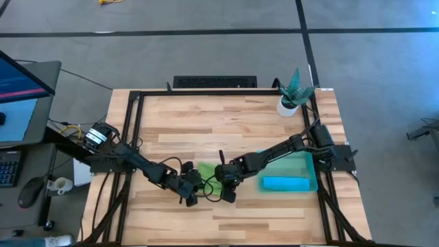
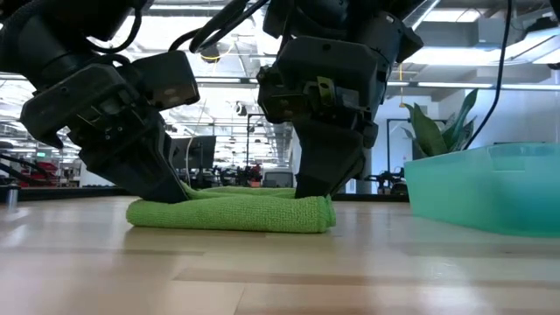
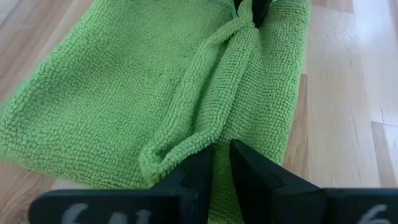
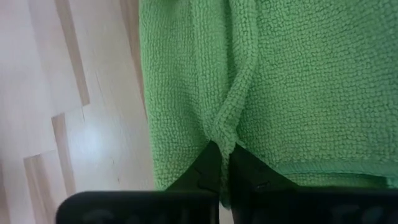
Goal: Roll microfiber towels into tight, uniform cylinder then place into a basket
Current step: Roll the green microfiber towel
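Left claw (image 3: pixel 221 155) was pinched down on the green towel (image 1: pixel 208 171), fingers nearly together with a raised fold of cloth caught between them at the towel's left edge. Right claw (image 4: pixel 225 163) did the same at the towel's right edge: fingers clamped on a ridge of the hem, cloth bunched into a seam running away from the tips. In the low view both claws pressed down onto the towel, left claw (image 2: pixel 162 179) at one end, right claw (image 2: pixel 319 184) at the other, with the towel (image 2: pixel 232 213) lying as a flat, thick folded pad on the table (image 1: pixel 226 123), not a tight roll.

From above, the two arms met at the middle of the table's near half, left arm coming in from the left edge, right arm reaching from the right edge across the basket (image 1: pixel 310 167). Green towel sat between the claws, just left of the basket, apart from it.

Blue towel (image 1: pixel 285 183) lay inside the basket along its near side, folded or rolled into a long bar. Basket sat at the table's right side, near half.

Potted plant (image 1: pixel 293 92) stood at the far right corner, well apart from the work.
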Robot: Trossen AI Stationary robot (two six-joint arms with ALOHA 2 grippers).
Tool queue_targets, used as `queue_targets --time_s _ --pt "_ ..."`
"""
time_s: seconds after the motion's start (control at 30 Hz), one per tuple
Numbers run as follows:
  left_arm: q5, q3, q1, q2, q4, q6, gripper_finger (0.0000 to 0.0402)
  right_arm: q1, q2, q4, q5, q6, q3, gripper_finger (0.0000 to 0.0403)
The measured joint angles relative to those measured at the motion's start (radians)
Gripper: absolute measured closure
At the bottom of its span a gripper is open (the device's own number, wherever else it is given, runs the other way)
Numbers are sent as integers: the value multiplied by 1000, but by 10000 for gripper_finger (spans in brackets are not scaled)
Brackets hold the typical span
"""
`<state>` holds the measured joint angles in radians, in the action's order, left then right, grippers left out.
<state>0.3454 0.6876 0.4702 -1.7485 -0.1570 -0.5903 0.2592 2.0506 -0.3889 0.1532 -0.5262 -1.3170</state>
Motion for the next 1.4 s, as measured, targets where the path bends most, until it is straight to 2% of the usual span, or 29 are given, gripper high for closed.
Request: queue_targets --time_s 0.13,0.33,0.5,0.67,0.87,1.17,1.27,1.4 --pt "0 0 0 -1 3 -9 347 3 0 0 -1 8 0 354" --pt "-1 -1 0 -2 8 -44 347 7 0 0 -16 11 0 291" --pt "-6 -1 -1 -3 5 -55 347 -34 -11 -39 54 12 -1 246" --pt "-10 -1 -14 -3 0 -133 347 -59 -39 -135 56 113 1 232" --pt "-9 -2 -22 -3 0 -196 347 -42 -57 -236 21 195 3 235" --pt "-5 -3 -24 -3 -15 -218 347 47 -122 -253 -129 211 1 240" --pt "-3 -3 -24 -3 -16 -218 347 92 -169 -242 -258 258 2 239" --pt "2 -3 -24 -3 -18 -192 347 155 -189 -115 -479 356 19 239"
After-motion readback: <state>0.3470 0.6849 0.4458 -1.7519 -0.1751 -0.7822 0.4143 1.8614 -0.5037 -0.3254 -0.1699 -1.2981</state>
